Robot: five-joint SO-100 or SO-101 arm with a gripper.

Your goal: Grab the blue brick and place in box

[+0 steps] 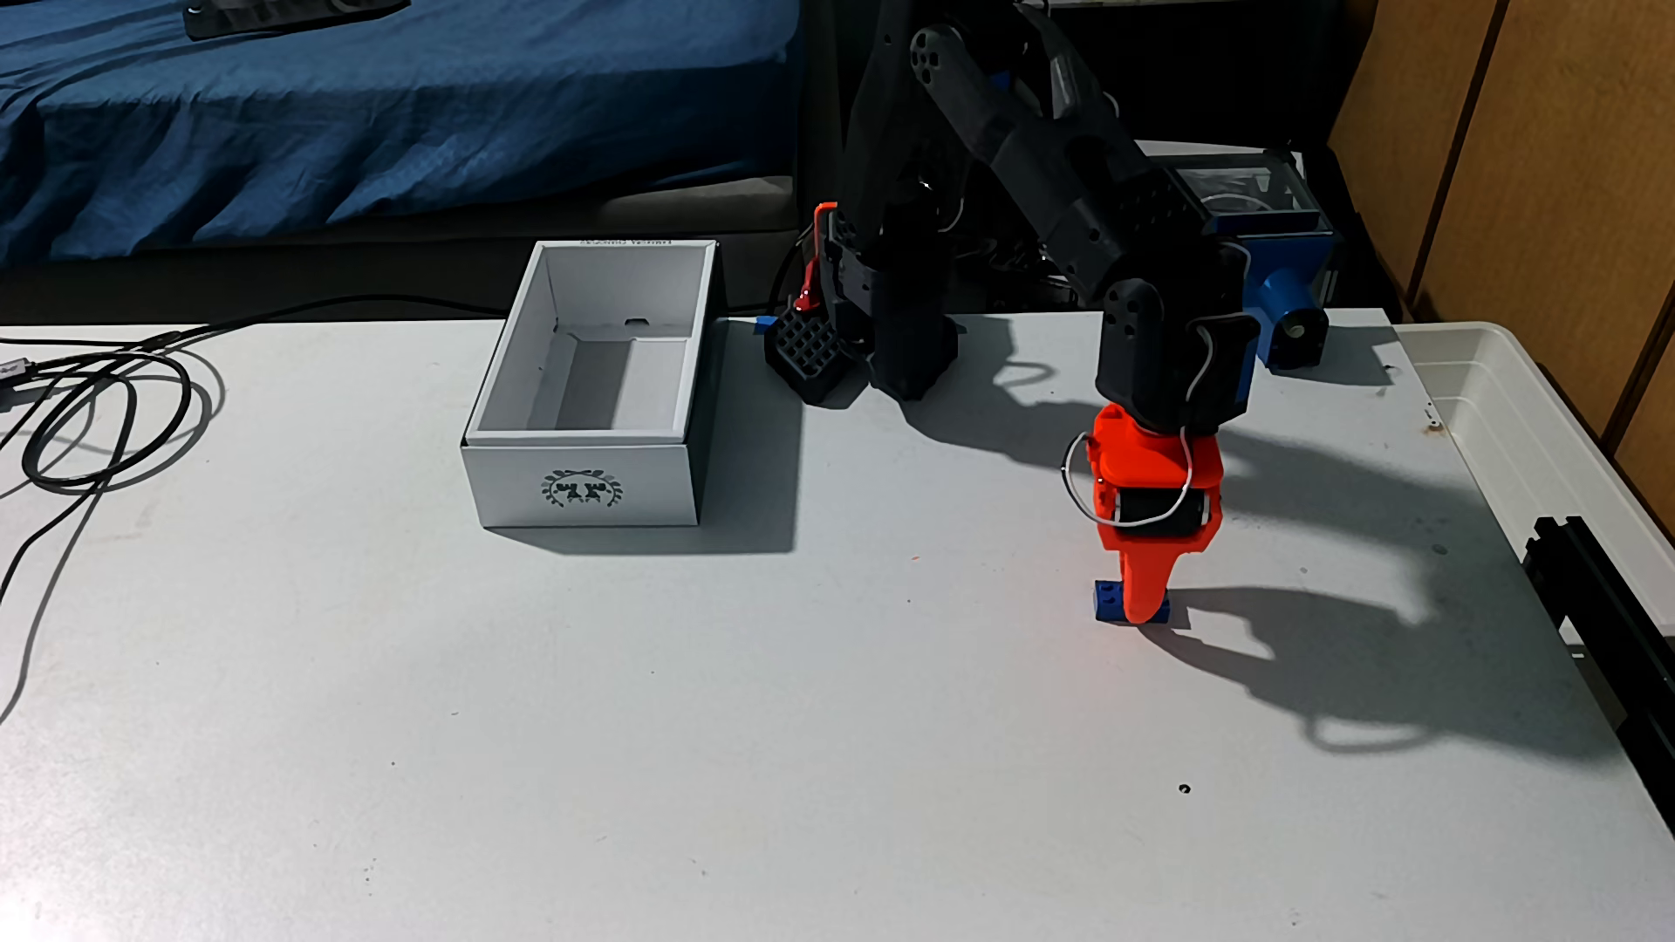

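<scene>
The blue brick (1108,602) lies on the white table, right of centre, with its studs up. My orange gripper (1144,609) points straight down over it. One orange finger (1144,589) stands in front of the brick's middle and reaches the tabletop, so just the brick's two ends show. The other finger is hidden behind, and the gap between the jaws cannot be made out. The white box (580,494), open at the top with nothing visible inside, stands far to the left, its wreath emblem facing the camera.
A translucent white tray (1532,426) sits at the table's right edge, with a black rail (1604,589) in front of it. Black cables (100,417) loop at the left. The arm's base (897,353) and a blue bracket (1287,299) stand at the back edge.
</scene>
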